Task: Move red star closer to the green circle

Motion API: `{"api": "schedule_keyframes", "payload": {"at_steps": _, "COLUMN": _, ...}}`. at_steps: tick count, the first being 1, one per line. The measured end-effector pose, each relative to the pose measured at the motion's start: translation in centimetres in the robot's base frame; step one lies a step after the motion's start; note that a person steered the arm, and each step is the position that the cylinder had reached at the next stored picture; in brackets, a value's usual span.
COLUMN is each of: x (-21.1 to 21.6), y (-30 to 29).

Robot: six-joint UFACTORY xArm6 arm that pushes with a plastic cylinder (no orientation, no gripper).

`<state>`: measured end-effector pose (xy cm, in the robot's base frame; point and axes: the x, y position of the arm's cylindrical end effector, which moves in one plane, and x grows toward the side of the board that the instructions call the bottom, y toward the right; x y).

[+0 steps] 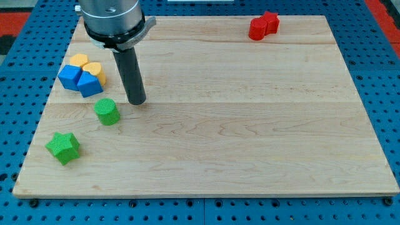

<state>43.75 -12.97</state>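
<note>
The red star (270, 20) sits at the view's top right of the wooden board, touching a red round block (257, 29) on its left. The green circle (107, 112) stands at the view's left, below the middle. My tip (137, 100) rests on the board just right of and slightly above the green circle, a small gap apart. The red star is far from the tip, across the board to the view's right.
Two blue blocks (81, 79) and two yellow blocks (88, 67) cluster at the view's left, above the green circle. A green star (63, 147) lies at the lower left. The board's edge (206, 195) borders a blue perforated surface.
</note>
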Motion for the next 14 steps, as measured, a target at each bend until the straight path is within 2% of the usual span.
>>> {"api": "schedule_keyframes", "payload": {"at_steps": 2, "x": 5.9, "y": -6.1}}
{"api": "schedule_keyframes", "payload": {"at_steps": 3, "x": 3.1, "y": -1.9}}
{"api": "schedule_keyframes", "payload": {"at_steps": 5, "x": -6.5, "y": 20.8}}
{"api": "schedule_keyframes", "payload": {"at_steps": 6, "x": -13.0, "y": 30.3}}
{"api": "schedule_keyframes", "payload": {"at_steps": 7, "x": -21.1, "y": 36.5}}
{"api": "schedule_keyframes", "payload": {"at_steps": 8, "x": -24.6, "y": 36.8}}
{"api": "schedule_keyframes", "payload": {"at_steps": 9, "x": -23.9, "y": 29.7}}
{"api": "schedule_keyframes", "payload": {"at_steps": 10, "x": -21.4, "y": 23.0}}
{"api": "schedule_keyframes", "payload": {"at_steps": 11, "x": -19.1, "y": 20.2}}
{"api": "schedule_keyframes", "payload": {"at_steps": 13, "x": -17.0, "y": 15.4}}
{"api": "schedule_keyframes", "payload": {"at_steps": 14, "x": -12.4, "y": 11.0}}
